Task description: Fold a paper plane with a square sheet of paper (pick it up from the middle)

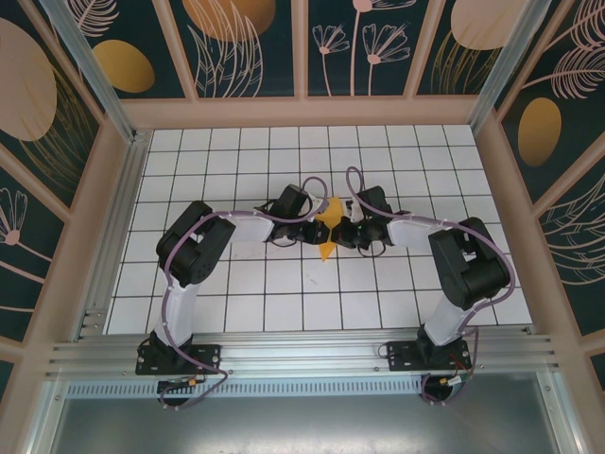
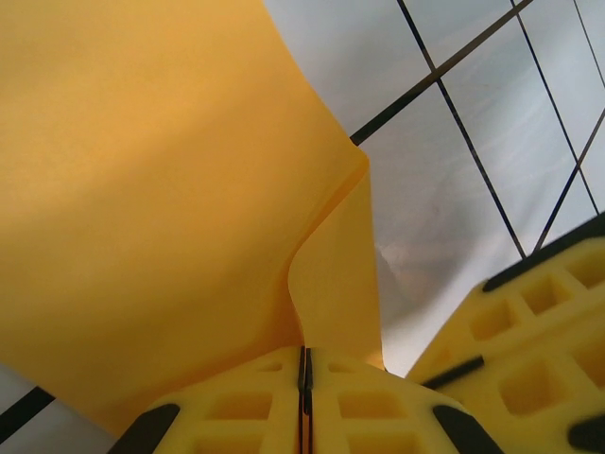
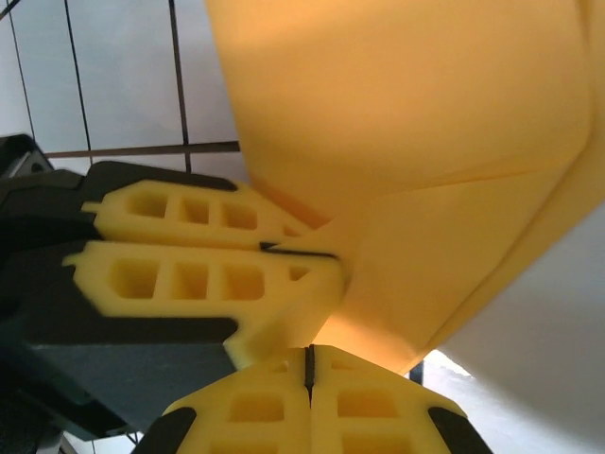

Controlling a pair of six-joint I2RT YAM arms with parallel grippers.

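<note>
While R gripper point(image 3: 308, 350) clamps it, paper plane point(image 1: 328, 218) curls.

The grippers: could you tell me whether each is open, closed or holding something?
Left gripper: partly open, near the paper.
Right gripper: closed on it.

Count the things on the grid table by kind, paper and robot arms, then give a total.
Orange paper sheet, partly folded: 1
Robot arms: 2 (left arm, right arm)
Total: 3
</note>
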